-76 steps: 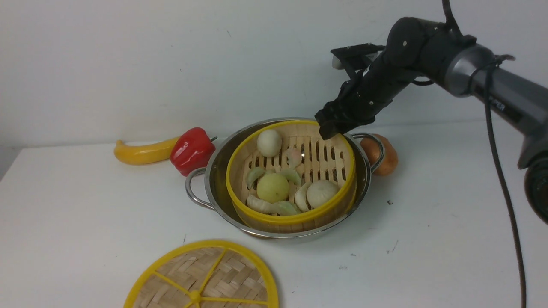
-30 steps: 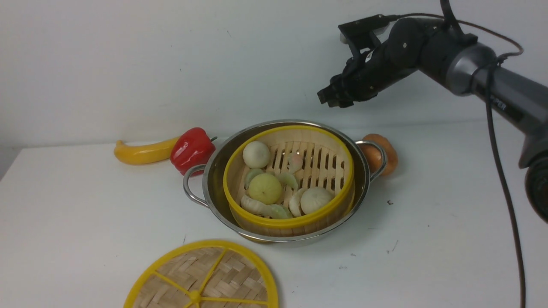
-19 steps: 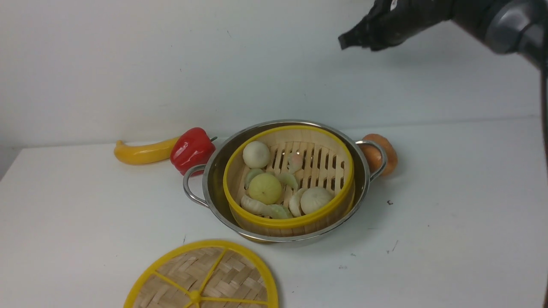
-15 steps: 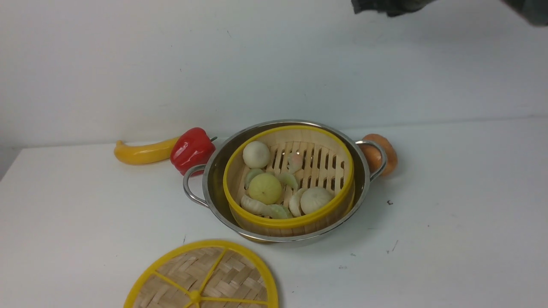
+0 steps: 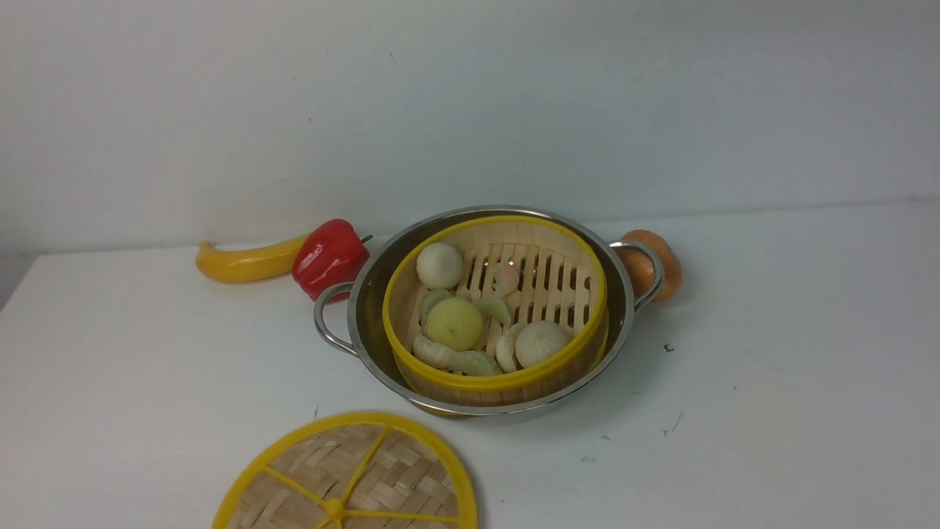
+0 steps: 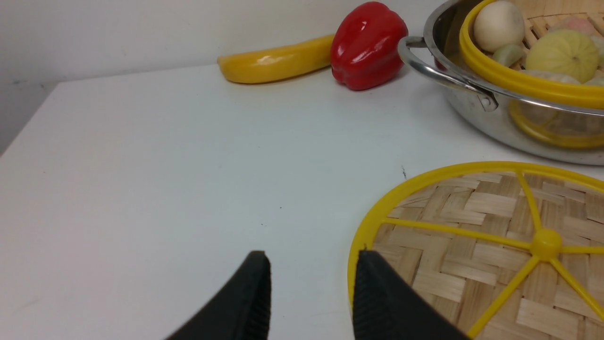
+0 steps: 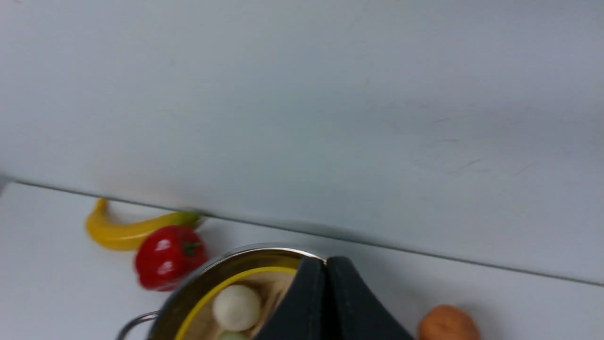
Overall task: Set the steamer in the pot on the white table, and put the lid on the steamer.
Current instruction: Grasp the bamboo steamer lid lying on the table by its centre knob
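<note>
- 1 plain white flat table carries everything.
- The wide, shiny stainless-steel pot stands mid-table.
- The round yellow-rimmed bamboo steamer sits inside it, so step 1 looks done.
- The flat woven bamboo lid with yellow spokes lies on the table nearer the robot; lidding is step 2.
- The left gripper, partly open and empty, hangs beside the lid's rim, which it must grasp next.
- The right gripper is pressed closed, holding nothing.
</note>
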Controlling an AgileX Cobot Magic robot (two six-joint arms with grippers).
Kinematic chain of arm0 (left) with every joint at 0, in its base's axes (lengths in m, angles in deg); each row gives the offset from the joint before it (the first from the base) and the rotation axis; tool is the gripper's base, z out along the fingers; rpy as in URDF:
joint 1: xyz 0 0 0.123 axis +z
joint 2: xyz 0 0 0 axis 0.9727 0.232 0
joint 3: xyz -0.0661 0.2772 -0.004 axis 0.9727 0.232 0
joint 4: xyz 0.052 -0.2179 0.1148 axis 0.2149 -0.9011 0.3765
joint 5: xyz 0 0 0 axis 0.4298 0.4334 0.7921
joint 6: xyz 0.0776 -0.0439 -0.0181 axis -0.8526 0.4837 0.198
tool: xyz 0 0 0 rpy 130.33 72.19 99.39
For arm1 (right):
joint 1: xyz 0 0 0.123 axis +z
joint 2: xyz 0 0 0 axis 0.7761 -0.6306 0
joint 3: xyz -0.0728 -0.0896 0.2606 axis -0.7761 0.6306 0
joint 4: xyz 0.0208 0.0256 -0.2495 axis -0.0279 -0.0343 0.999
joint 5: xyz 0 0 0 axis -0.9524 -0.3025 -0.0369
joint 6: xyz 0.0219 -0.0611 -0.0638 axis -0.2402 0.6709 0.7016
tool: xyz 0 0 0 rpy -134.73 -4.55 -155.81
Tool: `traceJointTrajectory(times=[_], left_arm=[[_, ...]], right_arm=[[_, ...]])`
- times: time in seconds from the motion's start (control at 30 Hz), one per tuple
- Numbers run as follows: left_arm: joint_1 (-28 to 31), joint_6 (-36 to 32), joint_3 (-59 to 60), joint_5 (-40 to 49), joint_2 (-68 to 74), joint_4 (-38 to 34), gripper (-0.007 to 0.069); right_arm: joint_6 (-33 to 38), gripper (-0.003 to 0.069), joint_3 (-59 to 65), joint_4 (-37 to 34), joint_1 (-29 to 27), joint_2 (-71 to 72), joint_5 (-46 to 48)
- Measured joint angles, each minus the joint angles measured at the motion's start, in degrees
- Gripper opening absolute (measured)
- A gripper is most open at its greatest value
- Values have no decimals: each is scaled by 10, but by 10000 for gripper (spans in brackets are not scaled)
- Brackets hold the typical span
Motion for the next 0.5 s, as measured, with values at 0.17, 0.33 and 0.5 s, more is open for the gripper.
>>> traceJointTrajectory(times=[0.17, 0.33, 0.5], left_arm=[[0, 0, 0, 0, 0, 0, 241], [0, 0, 0, 0, 0, 0, 241], [0, 0, 0, 0, 0, 0, 241]], right_arm=[[14, 20, 1, -89, 1, 1, 6], [101, 41, 1, -91, 1, 1, 2], [173, 64, 1, -56, 1, 1, -9]])
